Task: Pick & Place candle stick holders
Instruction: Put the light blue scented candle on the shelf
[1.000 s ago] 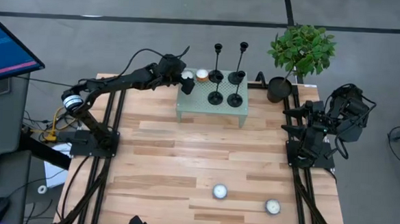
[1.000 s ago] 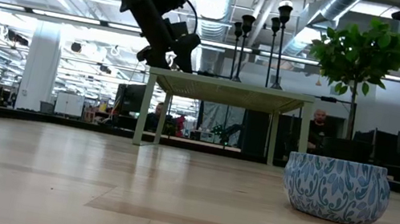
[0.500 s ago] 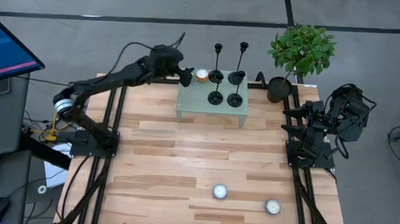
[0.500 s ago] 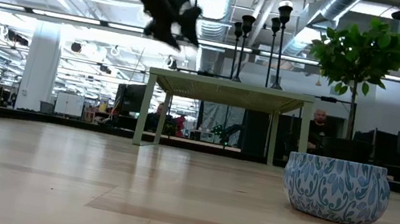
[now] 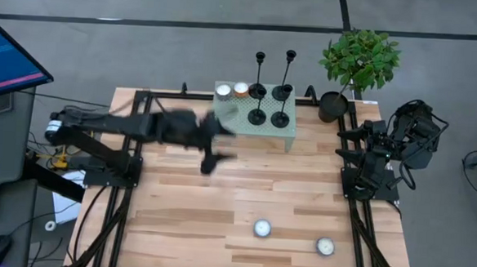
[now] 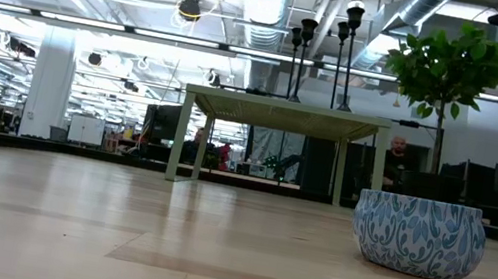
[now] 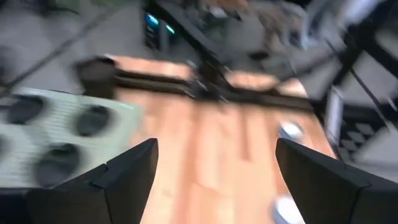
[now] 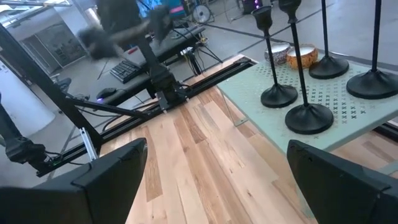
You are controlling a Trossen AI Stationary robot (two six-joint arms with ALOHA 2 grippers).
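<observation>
Black candle stick holders (image 5: 271, 93) stand clear on the raised stand (image 5: 252, 131); our left gripper (image 5: 213, 146) blurs, jaws wide; right gripper (image 8: 211, 177) wide, parked at the table's right edge.

You get one camera straight overhead taking in the whole table (image 5: 219, 198) and both arms, and one at table-top height looking level across the boards into the room. Each wrist camera looks out between its own hand's spread fingers, the left hand (image 7: 214, 171) and the right hand (image 8: 214, 171). All four views share the green stand (image 5: 253, 128) with the candlesticks (image 5: 270, 93).
</observation>
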